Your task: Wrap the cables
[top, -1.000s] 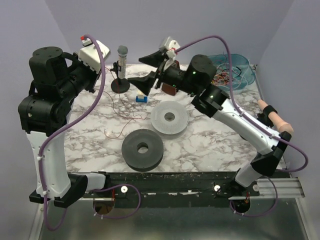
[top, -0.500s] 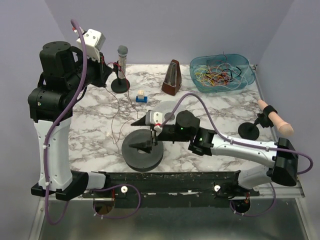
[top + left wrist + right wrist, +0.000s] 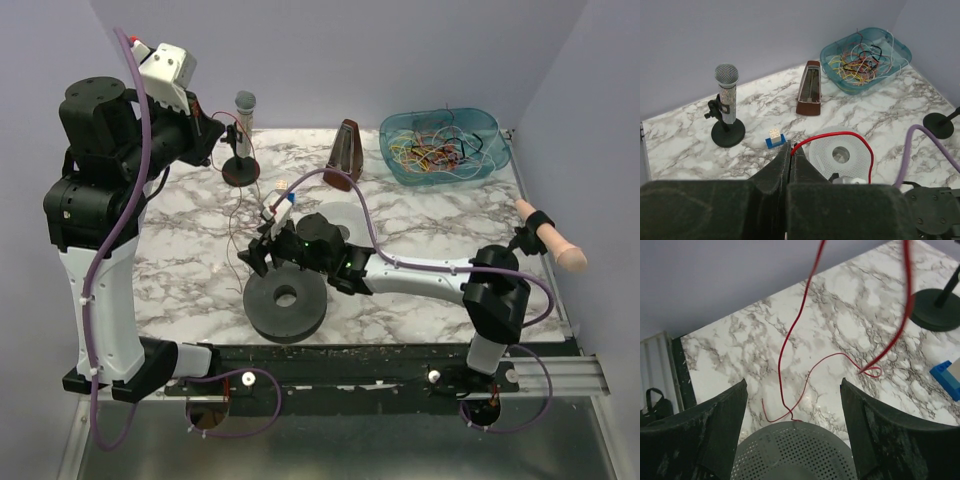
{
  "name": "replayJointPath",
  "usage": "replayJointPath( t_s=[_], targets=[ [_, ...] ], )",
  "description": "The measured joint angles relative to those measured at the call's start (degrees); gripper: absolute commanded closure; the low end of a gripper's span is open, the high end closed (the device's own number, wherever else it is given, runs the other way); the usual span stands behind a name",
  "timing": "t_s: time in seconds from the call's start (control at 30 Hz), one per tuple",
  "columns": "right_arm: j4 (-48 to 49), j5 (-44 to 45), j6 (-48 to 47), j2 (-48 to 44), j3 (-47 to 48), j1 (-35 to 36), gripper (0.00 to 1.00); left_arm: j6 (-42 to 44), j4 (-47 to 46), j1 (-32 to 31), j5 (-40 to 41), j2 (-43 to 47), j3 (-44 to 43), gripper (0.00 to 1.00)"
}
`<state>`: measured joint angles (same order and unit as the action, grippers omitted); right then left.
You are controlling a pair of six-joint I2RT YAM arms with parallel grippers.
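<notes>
Jaws of left gripper (image 3: 791, 152) close on the red cable (image 3: 840, 134), which trails down to the worktop (image 3: 840, 325). Right gripper (image 3: 792, 390) hangs over the slack, jaws wide and empty. Step judged: gathering slack; next needs a clean pinch.

mic (image 3: 242, 135) back-L | metronome (image 3: 346, 160) R of it | cables (image 3: 435, 155) in bin (image 3: 400, 172) back-R

table (image 3: 440, 225): white marble top with grey veining
walls (image 3: 330, 50): plain pale lilac, behind the table and on both its sides
rail (image 3: 380, 362): black, along table's near edge
floor (image 3: 350, 440): dull grey metal sheet, below table's near edge
light: even, diffuse; soft shadows on table
</notes>
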<state>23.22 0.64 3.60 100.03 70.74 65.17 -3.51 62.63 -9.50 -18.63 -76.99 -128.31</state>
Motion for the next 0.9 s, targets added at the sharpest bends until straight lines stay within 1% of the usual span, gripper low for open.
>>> replayJointPath(
  t_s=[0.13, 0.3, 0.33, 0.43, 0.57, 0.7, 0.8, 0.87, 0.9],
  targets=[
    [-1.2, 0.1, 2.9, 3.7, 2.6, -1.9, 0.18, -0.2, -0.2, 0.0, -0.4, 0.0, -1.7, 1.0],
    [-1.5, -5.3, 3.1, 7.6, 6.6, -2.8, 0.21, -0.2, -0.8, 0.0, -0.4, -0.1, -2.2, 1.0],
    [-1.3, -6.4, 3.1, 8.0, 6.7, -2.8, 0.27, -0.2, -0.9, 0.0, -0.4, -0.2, -2.3, 1.0],
    [-0.9, -8.4, 3.8, 9.5, 6.7, -3.1, 0.48, -0.2, -1.0, 0.0, -0.4, -0.6, -2.6, 1.0],
    [-1.0, -9.4, 4.8, 11.4, 6.6, -3.6, 0.65, -0.2, -1.3, 0.0, -0.4, -1.2, -3.2, 1.0],
    [-0.5, -9.9, 4.9, 11.4, 4.7, -4.2, 0.86, -0.1, -1.4, 0.0, -0.3, -1.2, -3.5, 1.0],
    [-0.3, -11.6, 4.9, 10.8, 2.7, -4.8, 0.94, 0.5, -1.7, 0.0, 0.1, -1.2, -3.5, 1.0],
    [-0.3, -13.3, 4.9, 9.9, 1.1, -4.9, 0.96, 1.2, -2.1, 0.0, 0.9, -1.3, -3.4, 1.0],
    [-0.4, -14.4, 5.0, 9.0, 0.2, -4.9, 0.98, 1.7, -2.5, 0.0, 1.5, -1.3, -3.3, 1.0]
  ],
)
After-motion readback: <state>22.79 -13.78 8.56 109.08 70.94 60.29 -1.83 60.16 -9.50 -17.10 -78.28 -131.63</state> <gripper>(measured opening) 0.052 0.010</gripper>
